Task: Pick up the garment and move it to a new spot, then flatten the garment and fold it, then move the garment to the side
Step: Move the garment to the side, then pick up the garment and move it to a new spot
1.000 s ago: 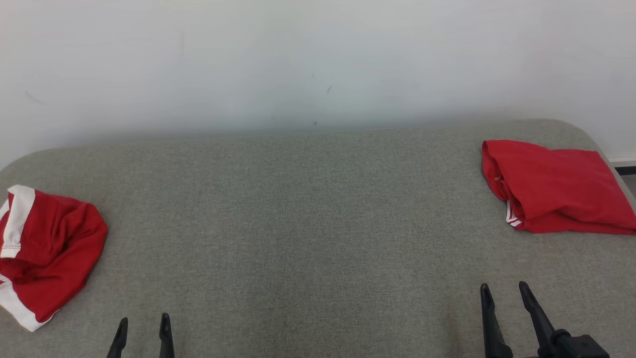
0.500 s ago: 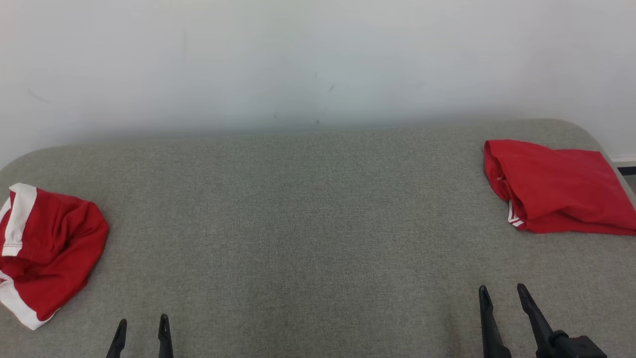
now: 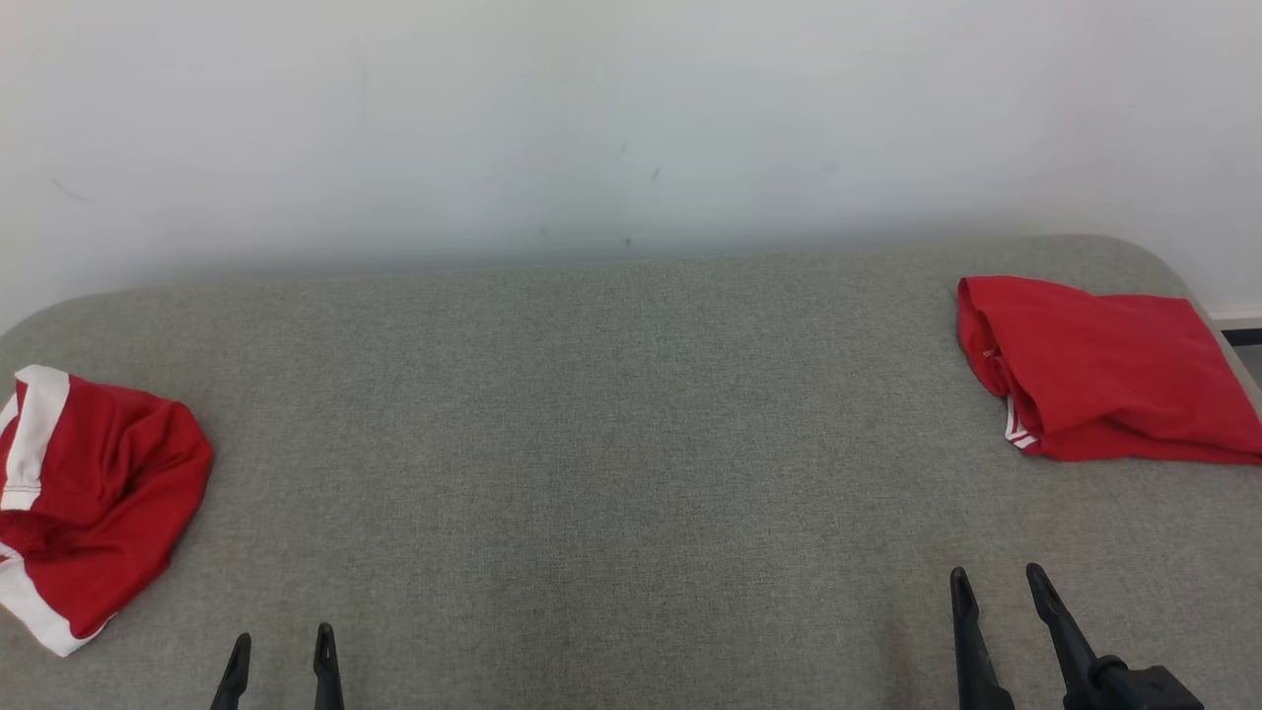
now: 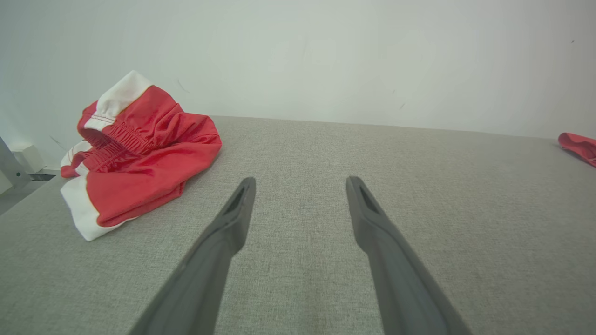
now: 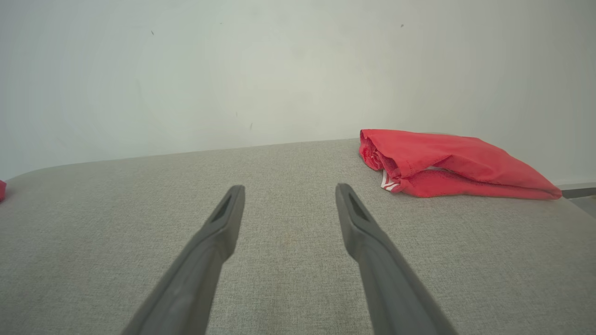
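Note:
A crumpled red garment with white bands (image 3: 89, 503) lies at the left edge of the grey table (image 3: 592, 444); in the left wrist view the same garment (image 4: 139, 149) sits up and to the left of the fingers. My left gripper (image 3: 281, 641) (image 4: 300, 184) stands open near the front edge, empty, to the right of that garment. A second red garment, folded (image 3: 1104, 370) (image 5: 447, 163), rests at the far right. My right gripper (image 3: 996, 577) (image 5: 288, 190) is open and empty, nearer than the folded garment.
A pale wall (image 3: 631, 118) rises straight behind the table's far edge. The table's right end drops off beside the folded garment, with a dark strip of floor trim (image 3: 1237, 335) beyond it. A wide stretch of grey cloth lies between the two garments.

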### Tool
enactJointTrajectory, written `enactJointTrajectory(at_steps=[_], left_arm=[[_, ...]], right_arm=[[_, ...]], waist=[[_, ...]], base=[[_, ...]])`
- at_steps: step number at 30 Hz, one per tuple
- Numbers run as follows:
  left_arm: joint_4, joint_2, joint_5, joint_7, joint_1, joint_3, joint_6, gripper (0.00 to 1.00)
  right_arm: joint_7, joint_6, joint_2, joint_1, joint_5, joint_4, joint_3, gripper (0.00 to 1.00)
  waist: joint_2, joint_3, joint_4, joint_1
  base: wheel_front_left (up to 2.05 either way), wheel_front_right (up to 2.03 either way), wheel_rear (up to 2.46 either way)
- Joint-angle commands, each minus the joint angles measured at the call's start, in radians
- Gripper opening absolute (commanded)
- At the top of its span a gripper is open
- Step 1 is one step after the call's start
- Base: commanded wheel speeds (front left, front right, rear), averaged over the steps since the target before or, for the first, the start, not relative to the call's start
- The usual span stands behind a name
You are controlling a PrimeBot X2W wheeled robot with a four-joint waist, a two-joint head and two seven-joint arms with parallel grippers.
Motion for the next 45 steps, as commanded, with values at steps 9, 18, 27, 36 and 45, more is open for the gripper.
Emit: enactJointTrajectory(at_steps=[9, 18, 27, 36, 45], left_arm=[[0.002, -0.001, 0.000, -0.003, -0.006, 0.000, -0.002, 1.00], [0.004, -0.001, 0.002, -0.003, -0.007, 0.006, -0.006, 1.00], [0.006, -0.001, 0.000, -0.003, -0.009, 0.012, -0.007, 1.00], [0.008, -0.001, 0.003, -0.003, -0.009, 0.015, -0.011, 1.00], [0.011, -0.001, 0.006, -0.003, -0.012, 0.018, -0.015, 1.00]], right_arm=[[0.000, -0.003, 0.001, -0.002, 0.005, 0.002, -0.001, 1.00], [0.000, -0.003, 0.003, -0.001, 0.009, 0.003, 0.000, 1.00], [0.000, -0.003, 0.004, 0.001, 0.008, 0.004, 0.001, 1.00], [0.000, -0.003, 0.004, 0.005, 0.009, 0.005, 0.000, 1.00], [0.000, -0.003, 0.004, 0.008, 0.009, 0.006, 0.000, 1.00]], waist=[[0.0000, 0.001, 0.000, 0.0000], [0.0000, 0.002, 0.002, 0.0000], [0.0000, 0.001, 0.002, 0.0000], [0.0000, 0.003, 0.004, 0.0000], [0.0000, 0.005, 0.011, 0.0000]], base=[[0.00, 0.00, 0.00], [0.00, 0.00, 0.00], [0.00, 0.00, 0.00], [0.00, 0.00, 0.00], [0.00, 0.00, 0.00]])
